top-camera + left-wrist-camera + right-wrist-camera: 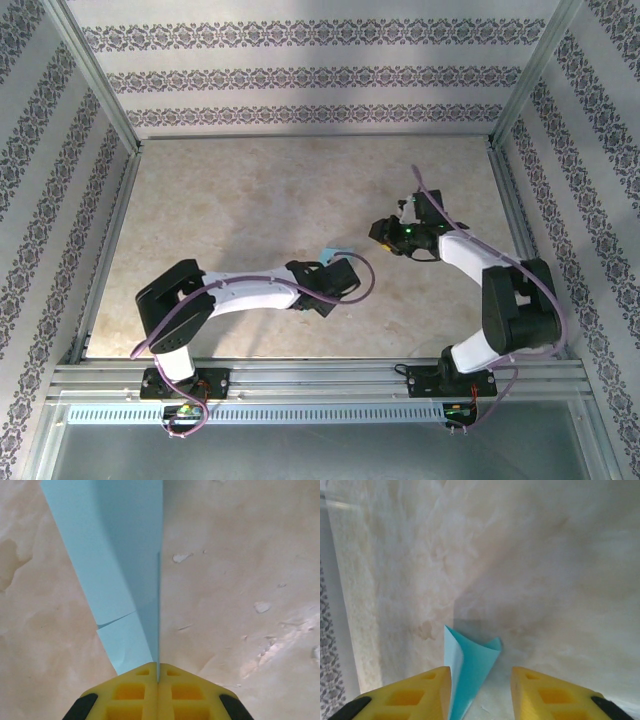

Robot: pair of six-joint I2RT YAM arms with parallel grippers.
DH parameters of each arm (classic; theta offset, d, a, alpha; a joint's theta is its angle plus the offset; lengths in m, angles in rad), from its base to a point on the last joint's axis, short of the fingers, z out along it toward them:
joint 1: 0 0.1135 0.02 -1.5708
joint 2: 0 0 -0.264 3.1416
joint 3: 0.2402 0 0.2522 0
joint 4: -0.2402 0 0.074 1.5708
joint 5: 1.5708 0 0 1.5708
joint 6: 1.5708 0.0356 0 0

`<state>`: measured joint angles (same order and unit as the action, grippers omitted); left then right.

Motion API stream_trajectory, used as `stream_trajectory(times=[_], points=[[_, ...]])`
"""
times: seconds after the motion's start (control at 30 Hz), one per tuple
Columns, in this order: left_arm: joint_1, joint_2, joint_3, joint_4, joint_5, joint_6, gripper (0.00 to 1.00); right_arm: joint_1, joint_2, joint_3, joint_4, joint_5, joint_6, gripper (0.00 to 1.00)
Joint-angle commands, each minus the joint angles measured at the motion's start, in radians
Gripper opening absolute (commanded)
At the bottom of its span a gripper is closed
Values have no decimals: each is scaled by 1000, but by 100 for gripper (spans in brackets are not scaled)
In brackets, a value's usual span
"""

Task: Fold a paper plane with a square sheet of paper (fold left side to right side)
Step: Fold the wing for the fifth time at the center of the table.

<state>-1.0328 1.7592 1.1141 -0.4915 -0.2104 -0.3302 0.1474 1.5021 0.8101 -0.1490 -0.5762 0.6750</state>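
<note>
The paper plane is a narrow, creased dart of turquoise-blue paper lying low over the marble table. My left gripper is shut on its near end, the yellow fingers pressed together with the paper's edge pinched in the seam. From above, a bit of blue paper plane pokes out beside the left gripper. My right gripper is open, its jaws apart and empty, a short way from a curled blue end of the paper plane, which is clear of both fingers. Overhead, the right gripper sits just right of the left one.
The beige marble table is boxed in by patterned walls and aluminium frame posts. A metal rail runs along the near edge by the arm bases. Purple cables loop over both arms.
</note>
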Motion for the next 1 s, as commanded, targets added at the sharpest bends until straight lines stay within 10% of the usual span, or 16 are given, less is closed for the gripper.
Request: stream_trajectory(times=[0.0,0.47,0.97], points=[[50,-18,-16,67,180,-36,0,-44,-61,-43,-77,48,-88,39],[189,49,-28,285,579,-236,0,-71,-187,-189,5,4,-120,42],[251,115,-128,654,739,-485,0,-44,-171,-271,146,-71,-55,40]])
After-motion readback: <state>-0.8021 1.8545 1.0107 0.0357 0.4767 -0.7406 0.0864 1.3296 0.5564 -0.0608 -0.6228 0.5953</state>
